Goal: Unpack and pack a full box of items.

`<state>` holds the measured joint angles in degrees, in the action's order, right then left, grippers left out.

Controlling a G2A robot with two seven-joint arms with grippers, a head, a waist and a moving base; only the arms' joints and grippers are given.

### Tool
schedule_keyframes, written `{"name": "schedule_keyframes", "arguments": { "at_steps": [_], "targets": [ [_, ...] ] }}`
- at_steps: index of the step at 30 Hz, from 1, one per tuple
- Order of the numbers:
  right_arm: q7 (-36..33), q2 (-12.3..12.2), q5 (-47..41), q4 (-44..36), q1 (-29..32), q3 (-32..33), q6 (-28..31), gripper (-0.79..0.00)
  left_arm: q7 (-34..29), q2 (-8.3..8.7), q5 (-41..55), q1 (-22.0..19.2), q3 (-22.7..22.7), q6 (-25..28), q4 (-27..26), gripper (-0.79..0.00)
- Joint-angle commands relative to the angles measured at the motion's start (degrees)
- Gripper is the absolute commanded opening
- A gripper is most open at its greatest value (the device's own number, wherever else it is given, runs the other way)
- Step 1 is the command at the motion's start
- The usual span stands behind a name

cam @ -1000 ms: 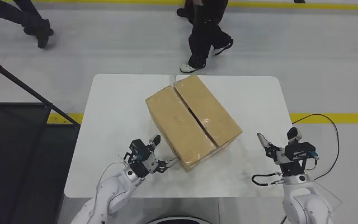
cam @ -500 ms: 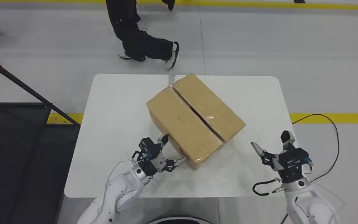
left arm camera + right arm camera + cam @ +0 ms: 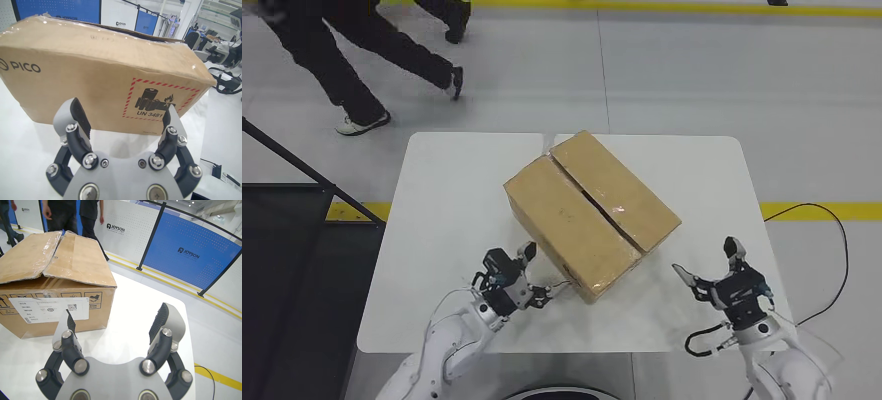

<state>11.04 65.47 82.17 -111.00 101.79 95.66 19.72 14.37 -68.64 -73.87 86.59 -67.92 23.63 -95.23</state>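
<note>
A brown cardboard box [image 3: 587,210] lies at an angle in the middle of the white table [image 3: 442,190], flaps down with torn tape along the centre seam. My left gripper [image 3: 540,272] is open at the box's near corner, its fingers apart right in front of the box's long side [image 3: 79,75]. My right gripper [image 3: 705,262] is open over bare table to the right of the box, a short gap from the box's labelled end [image 3: 54,306]. In its wrist view the flaps [image 3: 51,256] are slightly lifted at the seam.
The table's near edge [image 3: 572,350] lies just behind both grippers. A black cable [image 3: 832,230] loops off the right side. A dark frame [image 3: 292,160] stands left of the table. People walk on the floor beyond the far edge.
My right gripper has moved left toward the box and lower in the top view. My left gripper has shifted slightly at the box's near corner. The box has barely moved.
</note>
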Motion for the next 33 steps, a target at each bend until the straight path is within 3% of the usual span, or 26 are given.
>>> {"name": "schedule_keyframes", "arguments": {
  "at_steps": [1,15,22,27,33],
  "targets": [
    [0.2,0.0,-0.2,0.0,0.4,0.3,-0.3,0.0,0.4,-0.27,0.1,-0.5,0.9,-1.7,0.3,0.0],
    [0.8,0.2,-1.7,0.1,2.6,2.6,-2.5,0.0,1.0,-2.75,3.6,-5.2,7.8,-11.9,2.4,0.0],
    [0.7,0.2,-2.5,0.3,2.4,3.3,-2.4,0.0,0.8,-3.35,2.9,-6.0,9.6,-12.8,2.8,0.0],
    [-0.2,0.2,-2.8,0.5,1.3,2.9,-1.9,0.0,3.2,-2.26,3.8,-3.0,3.5,-11.4,1.0,0.0],
    [-1.3,0.3,-3.7,0.6,-0.3,2.1,-2.1,0.0,3.2,-0.37,5.3,0.2,-10.1,-11.0,-2.3,0.0]
  ]
}}
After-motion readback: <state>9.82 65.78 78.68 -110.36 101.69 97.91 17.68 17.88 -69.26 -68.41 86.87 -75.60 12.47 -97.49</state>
